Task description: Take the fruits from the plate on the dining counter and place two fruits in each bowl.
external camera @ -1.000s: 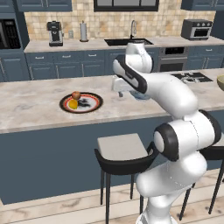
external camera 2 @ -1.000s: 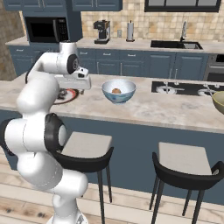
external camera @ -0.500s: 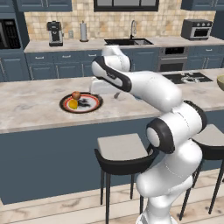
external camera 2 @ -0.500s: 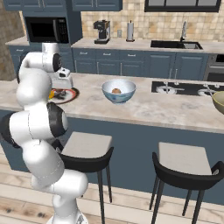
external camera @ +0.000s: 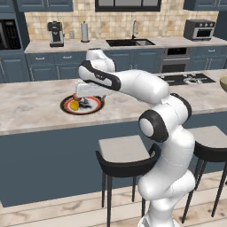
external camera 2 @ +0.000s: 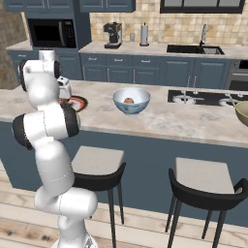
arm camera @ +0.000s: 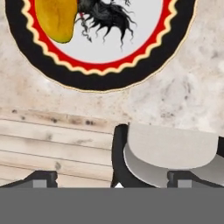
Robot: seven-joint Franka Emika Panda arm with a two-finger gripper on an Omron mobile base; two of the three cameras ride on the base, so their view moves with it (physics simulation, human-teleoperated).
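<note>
Since a second ago the arm has swung left, away from the blue bowl (external camera 2: 131, 100), carrying the tool (external camera: 87, 91) over the plate (external camera: 82, 105) on the bench (external camera: 31, 106). Left to right in the left base view: a yellow fruit (external camera: 74, 105) lies on the plate's left side, a reddish fruit (external camera: 77, 96) just behind it, the tool above the plate's middle. Its fingers are spread wide, empty. One fruit (external camera 2: 128, 100) sits in the blue bowl. The yellow fruit lies just left of the tool.

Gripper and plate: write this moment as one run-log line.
gripper: open, empty | position: above plate edge | plate: yellow fruit and reddish fruit | blue bowl: one fruit
</note>
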